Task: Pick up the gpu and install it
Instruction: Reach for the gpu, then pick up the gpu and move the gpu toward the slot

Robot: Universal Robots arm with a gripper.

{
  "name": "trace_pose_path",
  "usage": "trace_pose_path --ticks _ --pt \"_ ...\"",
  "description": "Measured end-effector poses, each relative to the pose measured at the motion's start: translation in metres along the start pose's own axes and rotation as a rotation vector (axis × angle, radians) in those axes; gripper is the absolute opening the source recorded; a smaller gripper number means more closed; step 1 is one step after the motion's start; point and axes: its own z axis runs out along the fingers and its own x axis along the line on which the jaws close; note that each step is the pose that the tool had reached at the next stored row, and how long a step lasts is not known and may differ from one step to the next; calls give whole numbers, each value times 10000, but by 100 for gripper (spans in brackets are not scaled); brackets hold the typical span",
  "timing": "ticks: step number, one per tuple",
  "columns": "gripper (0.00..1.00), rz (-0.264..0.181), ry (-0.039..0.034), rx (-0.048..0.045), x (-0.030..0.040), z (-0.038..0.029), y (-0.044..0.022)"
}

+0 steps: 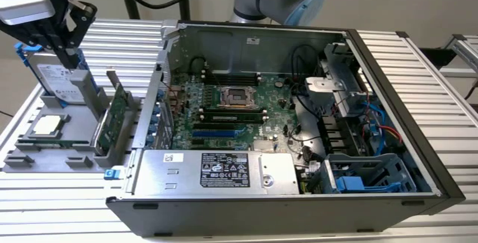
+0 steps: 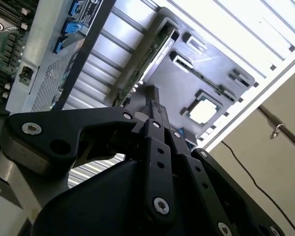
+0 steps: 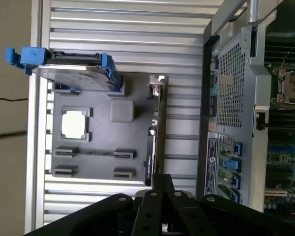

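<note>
1. The slatted metal tabletop (image 1: 418, 75) carries an open computer case (image 1: 261, 216), which lies on its side with the motherboard (image 1: 224, 114) exposed.
2. A gray fixture (image 1: 45, 162) lies flat just beside the case, on the exterior view's left of it.
3. The tool (image 1: 73, 59) hangs above the fixture, well apart from the case. In both wrist views its fingers (image 3: 162, 179) are drawn together into a narrow column with nothing between them. In the second wrist view the tool (image 2: 152, 98) lines up with the long edge of the gpu and is apart from it.
4. A hard drive (image 1: 64, 83) in a blue frame stands in the fixture at the corner farthest from the case.
5. The gpu (image 1: 114, 120) stands on edge in the fixture slot nearest the case wall and parallel to it, with its green board showing. It is not installed in the case.
6. A square CPU chip (image 1: 48, 124) lies flat in a fixture pocket, farther from the case than the gpu.
</note>
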Motion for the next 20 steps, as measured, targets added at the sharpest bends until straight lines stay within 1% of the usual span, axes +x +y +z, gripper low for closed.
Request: trace_pose_path --ticks 7,18,19,20 --pt "0 5 0 0 25 -1 -2" --pt "0 5 0 0 28 -1 -2" --pt "100 5 0 0 28 -1 -2" --pt "100 5 0 0 29 -1 -2"
